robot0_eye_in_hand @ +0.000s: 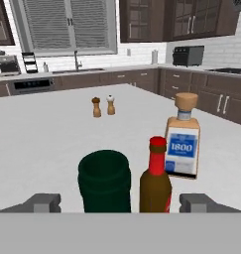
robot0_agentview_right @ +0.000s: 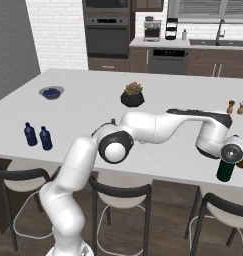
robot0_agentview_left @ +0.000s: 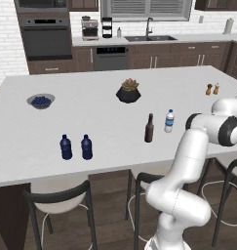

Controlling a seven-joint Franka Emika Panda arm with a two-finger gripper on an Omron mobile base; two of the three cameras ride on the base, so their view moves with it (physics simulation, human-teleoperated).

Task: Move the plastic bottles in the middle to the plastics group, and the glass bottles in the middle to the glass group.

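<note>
Judging progress: green bottle [robot0_eye_in_hand: 104,180] stands by the glass group between spread, empty fingers [robot0_eye_in_hand: 42,202]; beer bottle [robot0_agentview_left: 149,128] and water bottle [robot0_agentview_left: 169,121] remain mid-counter [robot0_agentview_left: 90,117].

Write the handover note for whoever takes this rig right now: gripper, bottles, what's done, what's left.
Gripper: open, fingers on either side of the dark green bottle, not touching it.
Done, apparently: the dark green bottle stands beside the red-capped bottle and the 1800 bottle.
Left: brown beer bottle and clear water bottle stand mid-counter. The beer bottle goes to that glass group, the water bottle to the dark blue bottles.
</note>
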